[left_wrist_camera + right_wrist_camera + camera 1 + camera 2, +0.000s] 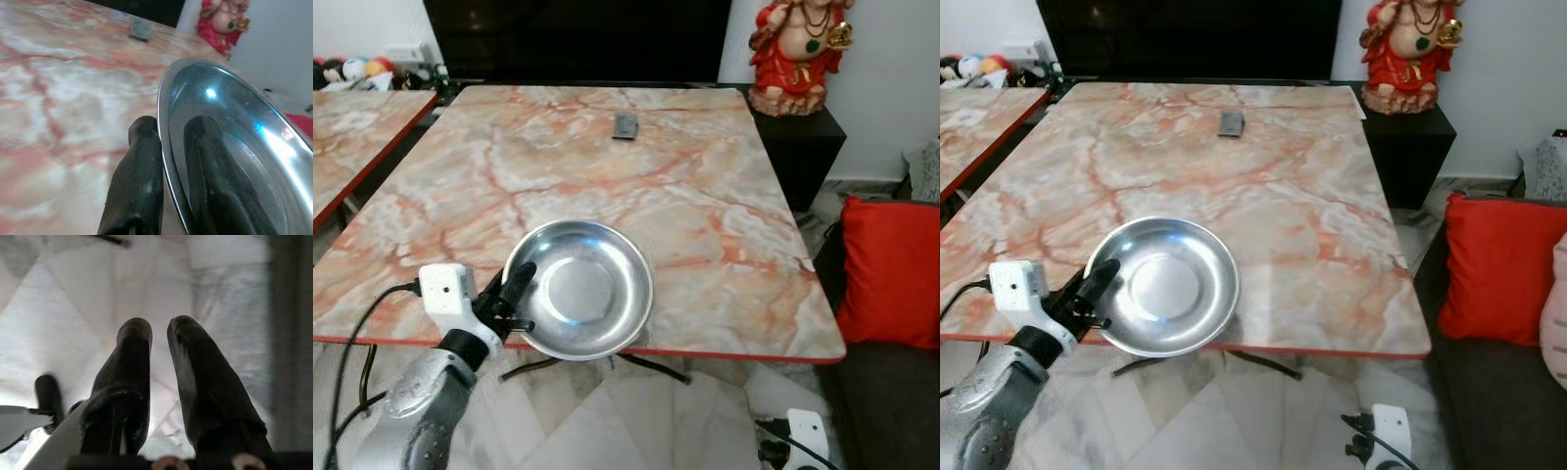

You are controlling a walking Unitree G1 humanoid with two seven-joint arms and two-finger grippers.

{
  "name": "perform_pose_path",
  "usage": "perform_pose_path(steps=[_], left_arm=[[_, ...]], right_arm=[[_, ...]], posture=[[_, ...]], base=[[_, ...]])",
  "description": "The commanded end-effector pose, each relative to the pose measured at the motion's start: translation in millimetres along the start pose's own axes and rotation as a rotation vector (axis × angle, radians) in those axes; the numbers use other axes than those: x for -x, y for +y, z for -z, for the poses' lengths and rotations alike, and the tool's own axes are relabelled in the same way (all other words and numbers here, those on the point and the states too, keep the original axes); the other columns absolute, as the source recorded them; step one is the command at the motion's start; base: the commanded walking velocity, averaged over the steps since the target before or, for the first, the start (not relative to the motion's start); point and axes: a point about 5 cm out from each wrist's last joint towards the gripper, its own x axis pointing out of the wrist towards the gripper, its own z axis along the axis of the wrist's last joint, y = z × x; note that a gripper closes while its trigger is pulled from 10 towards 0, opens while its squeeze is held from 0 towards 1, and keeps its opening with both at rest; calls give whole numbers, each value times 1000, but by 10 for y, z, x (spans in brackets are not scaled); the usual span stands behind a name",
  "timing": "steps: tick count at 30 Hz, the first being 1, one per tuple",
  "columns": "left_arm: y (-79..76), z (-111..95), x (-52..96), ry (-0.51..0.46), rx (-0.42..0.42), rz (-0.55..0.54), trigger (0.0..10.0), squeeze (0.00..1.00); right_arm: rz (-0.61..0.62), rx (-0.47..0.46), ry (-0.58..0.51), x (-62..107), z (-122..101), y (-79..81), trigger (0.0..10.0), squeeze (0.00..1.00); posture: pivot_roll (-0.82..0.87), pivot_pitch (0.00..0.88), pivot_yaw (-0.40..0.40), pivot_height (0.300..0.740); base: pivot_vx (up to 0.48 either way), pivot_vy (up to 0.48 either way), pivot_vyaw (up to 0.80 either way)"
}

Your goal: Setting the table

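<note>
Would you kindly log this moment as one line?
left gripper: shut on steel plate rim | plate: at marble table near edge | right gripper: idle, low

on my screen the bench (705,206) is marbled in cream, peach and rusty orange veins, with a thin red edge along its near side. the plate (579,291) is plain polished silver, throwing bluish-white glints in the left wrist view. the left gripper (514,302) has black fingers (139,186), a white box at the wrist and a silver arm behind it. a small dark grey object (625,126) lies on the far marble. the figurine (800,49) is bright red with gold and green touches, on a black cabinet (803,147). the cushion (893,271) is solid red. the floor (636,421) is pale grey-white tile. the right gripper (159,340) shows black fingers against it.
</note>
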Motion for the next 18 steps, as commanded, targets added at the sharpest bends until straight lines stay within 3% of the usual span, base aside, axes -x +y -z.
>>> perform_pose_path(steps=[1,7,12,18], left_arm=[[41,-39,38,-8,1,-7,10000,0],[153,11,55,0,48,-68,10000,0],[248,118,21,-6,142,-141,10000,0],[274,164,-22,5,170,-169,10000,0]], right_arm=[[-11,-4,7,-7,21,52,10000,0],[-13,-2,7,-9,17,56,10000,0],[-13,-3,6,-11,12,62,10000,0],[-13,-4,5,-11,10,63,10000,0]], posture=[[85,131,-28,740],[87,132,-27,740],[84,130,-29,740],[80,128,-29,740]], base=[[0,0,0],[0,0,0],[0,0,0],[0,0,0]])
